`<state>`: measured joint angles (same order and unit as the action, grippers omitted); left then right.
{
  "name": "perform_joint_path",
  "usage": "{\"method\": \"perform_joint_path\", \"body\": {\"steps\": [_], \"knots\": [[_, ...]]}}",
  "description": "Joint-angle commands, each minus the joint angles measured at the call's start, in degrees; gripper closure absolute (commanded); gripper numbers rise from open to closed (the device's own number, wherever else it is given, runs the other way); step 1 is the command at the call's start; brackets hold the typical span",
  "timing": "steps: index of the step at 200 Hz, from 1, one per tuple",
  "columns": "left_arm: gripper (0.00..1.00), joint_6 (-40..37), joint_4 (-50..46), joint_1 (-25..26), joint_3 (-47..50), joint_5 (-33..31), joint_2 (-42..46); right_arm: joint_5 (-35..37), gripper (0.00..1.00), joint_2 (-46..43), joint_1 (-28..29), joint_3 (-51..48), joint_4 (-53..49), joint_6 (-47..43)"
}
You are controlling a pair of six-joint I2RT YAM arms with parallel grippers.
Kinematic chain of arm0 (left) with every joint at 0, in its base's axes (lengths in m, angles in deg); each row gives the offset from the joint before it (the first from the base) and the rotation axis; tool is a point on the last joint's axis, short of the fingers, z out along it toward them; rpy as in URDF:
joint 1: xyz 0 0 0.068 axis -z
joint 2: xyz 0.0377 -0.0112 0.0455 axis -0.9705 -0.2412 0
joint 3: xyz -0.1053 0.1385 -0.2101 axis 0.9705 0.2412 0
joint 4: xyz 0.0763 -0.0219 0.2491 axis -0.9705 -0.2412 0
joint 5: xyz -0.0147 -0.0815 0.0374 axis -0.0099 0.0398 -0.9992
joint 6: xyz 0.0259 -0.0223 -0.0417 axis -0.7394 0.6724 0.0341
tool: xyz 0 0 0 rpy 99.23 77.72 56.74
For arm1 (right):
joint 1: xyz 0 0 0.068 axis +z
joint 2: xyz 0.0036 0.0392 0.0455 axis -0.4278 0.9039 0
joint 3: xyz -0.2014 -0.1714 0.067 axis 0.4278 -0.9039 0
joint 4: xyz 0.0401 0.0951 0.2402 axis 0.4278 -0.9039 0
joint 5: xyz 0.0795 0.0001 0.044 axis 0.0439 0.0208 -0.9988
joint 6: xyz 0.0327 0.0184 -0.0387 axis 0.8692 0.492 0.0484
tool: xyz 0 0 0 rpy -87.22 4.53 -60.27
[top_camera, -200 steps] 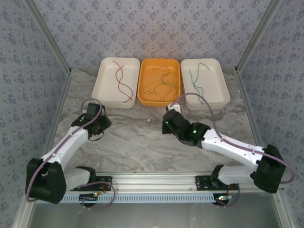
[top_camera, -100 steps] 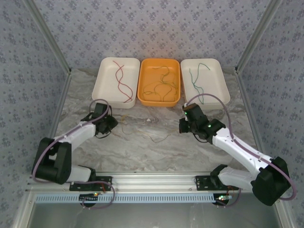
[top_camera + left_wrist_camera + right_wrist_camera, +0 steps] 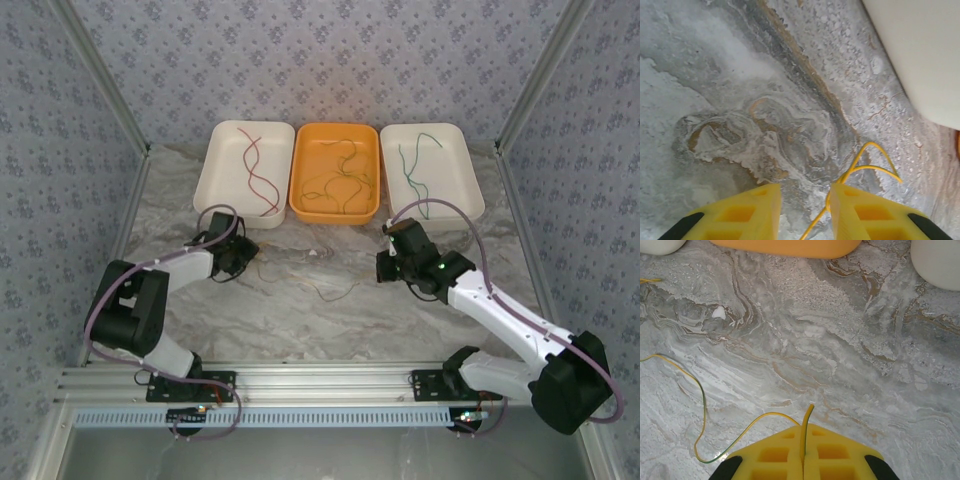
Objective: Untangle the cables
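While the right end effector (image 3: 804, 435) is clamped on a yellow wire (image 3: 703, 410) lying mid-worktop (image 3: 330, 330), the left end effector (image 3: 805, 195) stands apart, touching-close to that wire. Other wires (image 3: 340, 178) lie in trays (image 3: 222, 195) along the far edge.

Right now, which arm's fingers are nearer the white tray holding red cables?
Left. The left fingers are just before that tray; the right fingers are across, by the other white tray.

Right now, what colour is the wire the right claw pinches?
Yellow streaked with green; the wire in the right gripper shows best from the right wrist.
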<state>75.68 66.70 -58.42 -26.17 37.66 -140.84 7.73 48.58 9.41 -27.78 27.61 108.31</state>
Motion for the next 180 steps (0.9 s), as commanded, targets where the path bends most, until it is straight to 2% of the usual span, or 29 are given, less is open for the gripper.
{"method": "perform_joint_path", "body": {"steps": [1, 24, 104, 120, 154, 180], "knots": [[0.67, 2.7, 0.43, 1.14, -1.01, -1.6, 2.61, -0.78, 1.0, -1.03, -0.39, -1.06, 0.25, 0.03], [0.67, 2.19, -3.0, 1.53, -3.31, -2.51, 0.91, -1.05, 1.0, -0.97, -0.38, -0.98, 0.49, 0.07], [0.72, 3.22, 0.22, 2.56, -3.89, -1.59, -3.17, -1.44, 1.0, -1.31, -0.22, -1.2, 0.55, 0.65], [0.79, 3.36, 0.47, 2.75, -3.86, -1.76, -3.47, -1.42, 1.0, -1.41, -0.22, -1.2, 0.62, 0.75], [0.83, 3.75, 1.43, 2.85, -3.37, -2.16, -3.99, -1.53, 1.0, -1.25, -0.1, -1.2, 0.82, 0.79], [0.93, 3.74, 1.78, 2.85, -3.59, -2.19, -4.36, -1.47, 1.0, -1.15, 0.15, -1.1, 0.91, 0.91]]}}
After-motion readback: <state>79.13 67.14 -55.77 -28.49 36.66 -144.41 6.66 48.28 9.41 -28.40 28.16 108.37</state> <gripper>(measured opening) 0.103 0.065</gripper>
